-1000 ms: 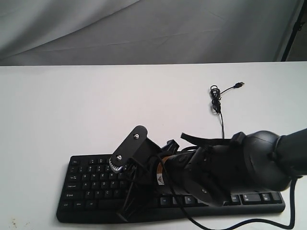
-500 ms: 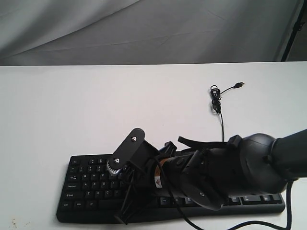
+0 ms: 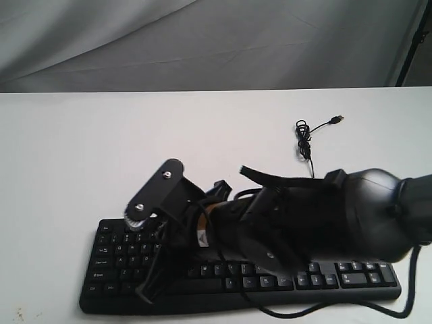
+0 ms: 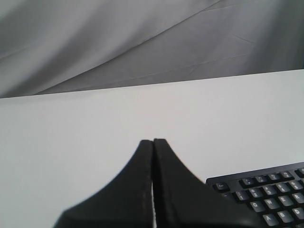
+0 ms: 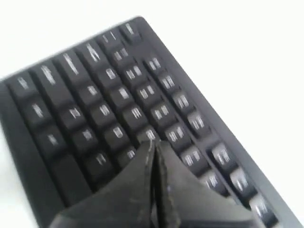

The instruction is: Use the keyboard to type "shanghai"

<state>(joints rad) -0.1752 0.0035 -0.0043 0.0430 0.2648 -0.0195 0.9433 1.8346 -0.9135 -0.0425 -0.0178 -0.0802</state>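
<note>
The black keyboard lies along the near edge of the white table, its thin cable running to the back. My right arm reaches across it from the right. The right gripper is shut, its tips pointing down over the keyboard's left-hand letter keys. In the right wrist view the shut tips hover just over blurred keys; which key lies under them I cannot tell. My left gripper is shut and empty over bare table, with the keyboard's corner beside it. It does not show in the exterior view.
The coiled cable ends in a USB plug lying loose on the table behind the keyboard. A grey cloth backdrop hangs behind the table's far edge. The white table top stretches behind and left of the keyboard.
My right arm has swung left along the keyboard, carrying its shut tips from the middle keys toward the left-hand keys. More keys on the right side show now.
</note>
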